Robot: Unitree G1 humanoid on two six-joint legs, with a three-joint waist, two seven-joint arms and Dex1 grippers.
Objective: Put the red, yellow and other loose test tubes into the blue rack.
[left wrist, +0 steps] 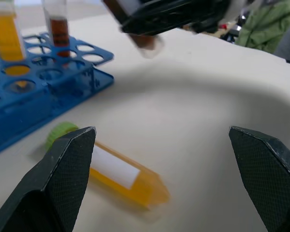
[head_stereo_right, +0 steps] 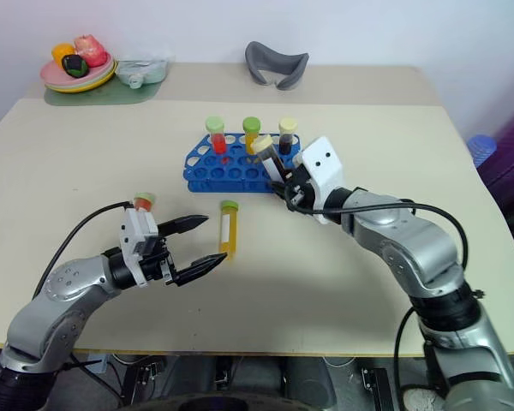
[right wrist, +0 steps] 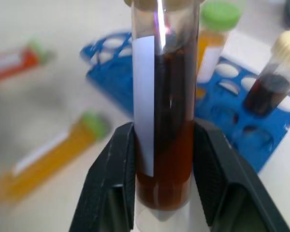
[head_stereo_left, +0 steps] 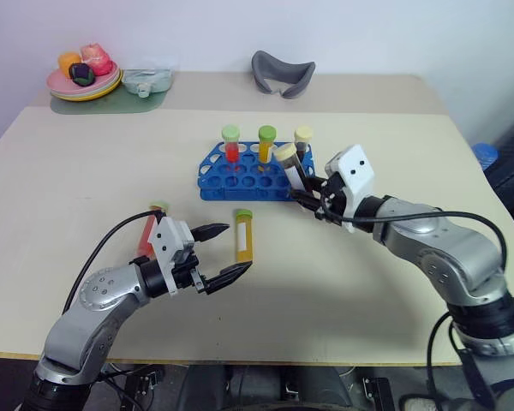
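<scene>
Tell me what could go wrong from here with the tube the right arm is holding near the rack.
1. The right gripper holds the dark brown tube tilted beside the blue rack; lowered at that angle, it might miss a hole.
2. Three tubes already stand in the back row, so the held tube or fingers might knock the nearest, the brown-filled tube.
3. The open left gripper hovers by the yellow tube lying flat and might roll it.
</scene>
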